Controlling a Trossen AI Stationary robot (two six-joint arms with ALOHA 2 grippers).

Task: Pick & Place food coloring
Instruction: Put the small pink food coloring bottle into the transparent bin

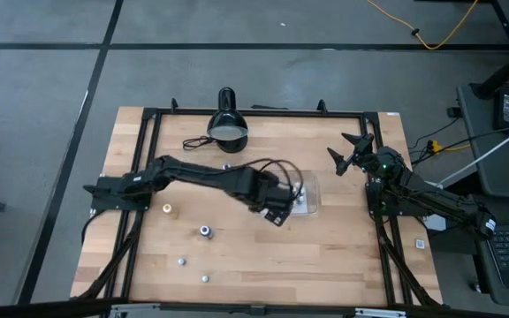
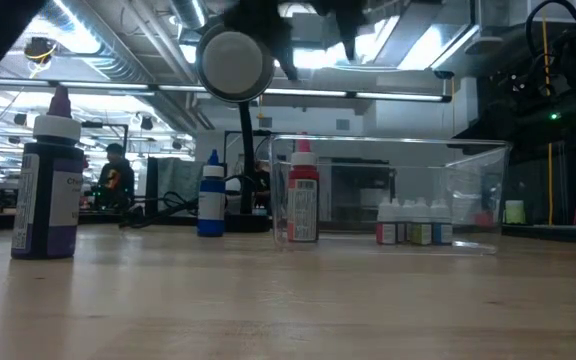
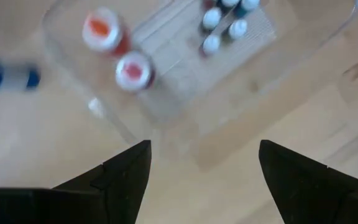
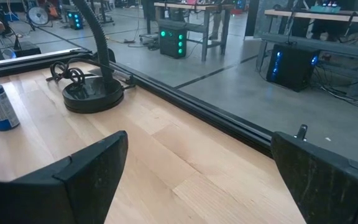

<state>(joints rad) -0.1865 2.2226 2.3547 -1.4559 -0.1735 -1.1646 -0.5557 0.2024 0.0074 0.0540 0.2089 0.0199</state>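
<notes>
High view: left gripper point(image 1: 279, 208) hovering at clear tray point(image 1: 315, 205), fingers hard to make out; right gripper point(image 1: 350, 150) waiting near table's right edge, fingers spread; loose bottles point(image 1: 205, 231) lying scattered on wood.

Low view: tray holding red-capped bottle point(image 2: 303, 204) and row of small bottles point(image 2: 415, 222); purple bottle point(image 2: 49, 188) standing outside.

Left wrist view: fingers point(image 3: 124, 174) standing apart, gripping nothing.

Right wrist view: fingers point(image 4: 95, 168) standing wide, lamp base point(image 4: 93, 94) beyond.

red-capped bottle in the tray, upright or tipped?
Upright. In the low view the red-capped bottle stands cap-up inside the clear tray; the left wrist view shows its round cap from above.
</notes>
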